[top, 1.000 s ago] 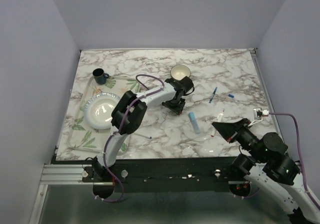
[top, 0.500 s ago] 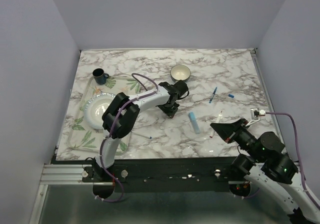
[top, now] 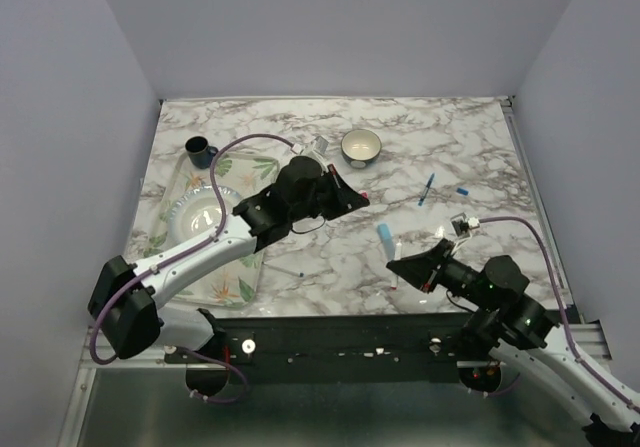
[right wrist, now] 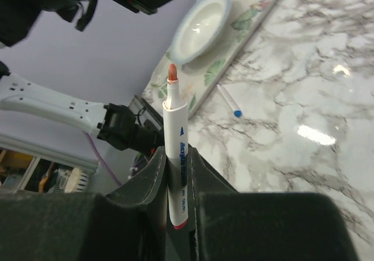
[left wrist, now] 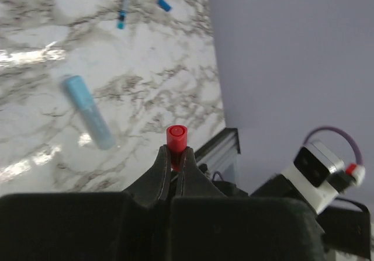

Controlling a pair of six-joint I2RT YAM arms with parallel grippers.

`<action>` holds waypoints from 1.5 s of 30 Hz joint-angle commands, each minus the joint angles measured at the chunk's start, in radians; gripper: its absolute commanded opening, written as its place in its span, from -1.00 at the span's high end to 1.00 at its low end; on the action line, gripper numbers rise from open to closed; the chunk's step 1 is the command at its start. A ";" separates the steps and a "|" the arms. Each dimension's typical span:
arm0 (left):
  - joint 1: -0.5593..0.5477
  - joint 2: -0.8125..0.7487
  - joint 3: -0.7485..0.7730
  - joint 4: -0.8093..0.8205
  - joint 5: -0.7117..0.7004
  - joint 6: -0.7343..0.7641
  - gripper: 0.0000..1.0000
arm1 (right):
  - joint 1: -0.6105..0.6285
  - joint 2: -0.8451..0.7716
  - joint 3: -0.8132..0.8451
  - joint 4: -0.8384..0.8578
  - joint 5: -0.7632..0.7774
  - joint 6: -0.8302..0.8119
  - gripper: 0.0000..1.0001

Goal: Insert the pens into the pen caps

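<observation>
Over the marble table (top: 450, 137) between lilac walls (top: 330, 27), the left gripper (left wrist: 174, 156) pinches a red cap (left wrist: 176, 136), the right gripper (right wrist: 174, 157) a red-tipped pen (right wrist: 175, 126).

We find open marble on the table (top: 450, 132) far right of the bowl (top: 361, 147). Between our left gripper (top: 358, 199) and right gripper (top: 397, 263) lies the pale blue marker (top: 384, 235); the tray (top: 245, 285) crowds the left side.

Bright even light, glare on the table (right wrist: 315, 134), soft shadows
</observation>
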 commanded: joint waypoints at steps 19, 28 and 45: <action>-0.006 -0.219 -0.185 0.451 0.411 0.120 1.00 | 0.004 0.345 0.077 0.440 -0.198 0.006 0.99; -0.006 -0.230 -0.198 0.449 0.382 0.124 1.00 | 0.003 0.368 0.107 0.456 -0.210 0.009 0.99; -0.012 -0.213 -0.212 0.469 0.430 0.111 1.00 | 0.003 0.391 0.120 0.450 -0.186 0.016 0.99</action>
